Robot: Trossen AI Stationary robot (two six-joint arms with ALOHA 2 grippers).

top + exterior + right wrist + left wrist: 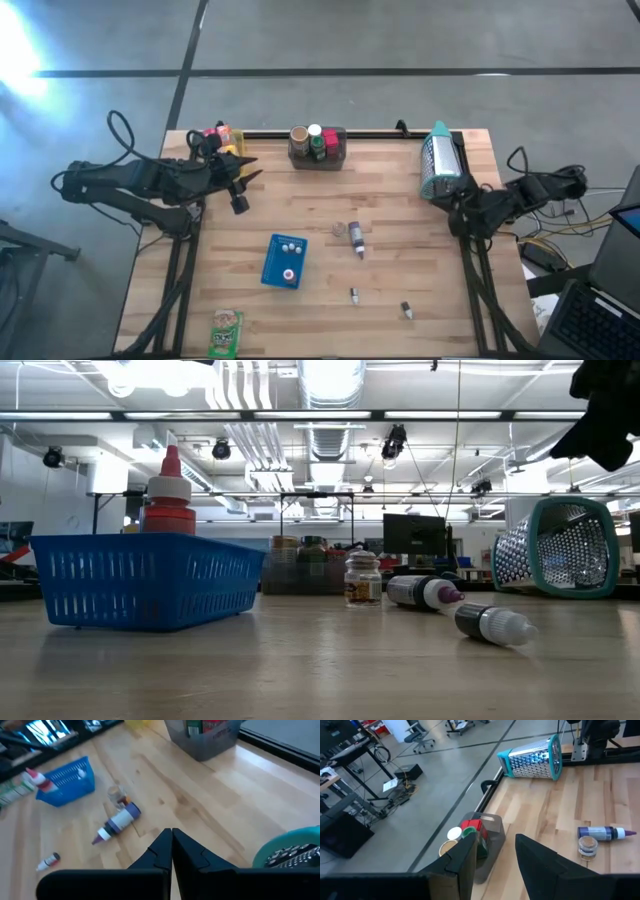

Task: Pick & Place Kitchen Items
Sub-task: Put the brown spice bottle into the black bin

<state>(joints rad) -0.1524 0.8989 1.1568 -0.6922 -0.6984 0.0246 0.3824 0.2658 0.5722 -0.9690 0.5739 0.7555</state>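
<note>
Wooden butcher-block table [400, 260] stands on a grey concrete floor; the low view shows an open workshop with ceiling ducts and monitors behind. Left gripper [243, 180], fingers a narrow gap apart and holding nothing, hovers near the table's left edge. Right gripper [455, 195], fingers pressed together and empty, waits beside the tipped teal-trimmed box grater [438, 160]. Between them, nearer the right gripper, a purple-capped bottle [356, 238] lies on its side, long axis running front to back, cap toward the front edge, with a small jar [340, 229] just beside it. Well beyond the left gripper's fingertips sits the grey bin [318, 147].

The green packet [227, 334] is cut off by the high view's bottom edge, its label unreadable.
</note>
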